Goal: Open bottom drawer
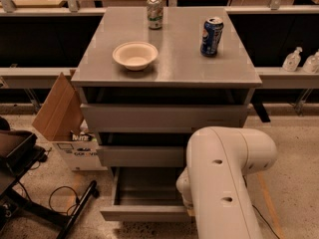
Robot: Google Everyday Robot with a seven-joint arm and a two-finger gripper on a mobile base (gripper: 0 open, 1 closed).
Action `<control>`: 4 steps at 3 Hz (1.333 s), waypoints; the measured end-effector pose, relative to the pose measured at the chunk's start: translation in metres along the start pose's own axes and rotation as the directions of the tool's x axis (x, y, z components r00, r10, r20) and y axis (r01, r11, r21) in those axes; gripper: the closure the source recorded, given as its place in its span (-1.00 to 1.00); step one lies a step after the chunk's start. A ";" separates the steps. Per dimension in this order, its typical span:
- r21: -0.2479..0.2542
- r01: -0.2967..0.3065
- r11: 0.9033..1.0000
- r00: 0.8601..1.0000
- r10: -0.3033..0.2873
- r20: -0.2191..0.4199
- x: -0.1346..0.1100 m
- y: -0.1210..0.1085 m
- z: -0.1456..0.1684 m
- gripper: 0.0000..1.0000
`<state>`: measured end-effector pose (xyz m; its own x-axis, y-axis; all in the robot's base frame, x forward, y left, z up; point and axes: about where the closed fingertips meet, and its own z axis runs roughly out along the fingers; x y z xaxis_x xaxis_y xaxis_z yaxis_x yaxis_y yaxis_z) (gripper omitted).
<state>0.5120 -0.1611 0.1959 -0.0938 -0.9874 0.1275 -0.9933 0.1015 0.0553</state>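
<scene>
A grey cabinet (174,68) with three drawers fills the middle of the frame. The bottom drawer (144,213), at the lower centre, is pulled out, showing a shallow plain grey inside. The two drawers above it are pushed further in. A thick white robot arm (224,183) fills the lower right and covers the right end of the open drawer. The gripper (188,211) sits under the arm at the drawer's front edge. Only a sliver of it shows, and its grip cannot be made out. On the cabinet top stand a cream bowl (135,55), a green and white can (155,12) and a blue can (212,36). A cardboard box (60,108) leans at the left.
</scene>
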 end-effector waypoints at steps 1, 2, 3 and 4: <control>-0.024 0.050 0.998 0.999 -0.050 0.009 -0.002 0.005 0.000 0.07; -0.029 0.047 0.998 0.999 -0.047 0.008 -0.001 0.007 0.002 -0.55; -0.031 0.048 0.998 0.999 -0.047 0.007 -0.001 0.009 0.003 -0.98; -0.014 0.034 0.999 0.999 -0.034 -0.008 0.002 0.009 -0.002 -1.00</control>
<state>0.5026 -0.1623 0.1988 -0.0589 -0.9893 0.1332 -0.9949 0.0692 0.0738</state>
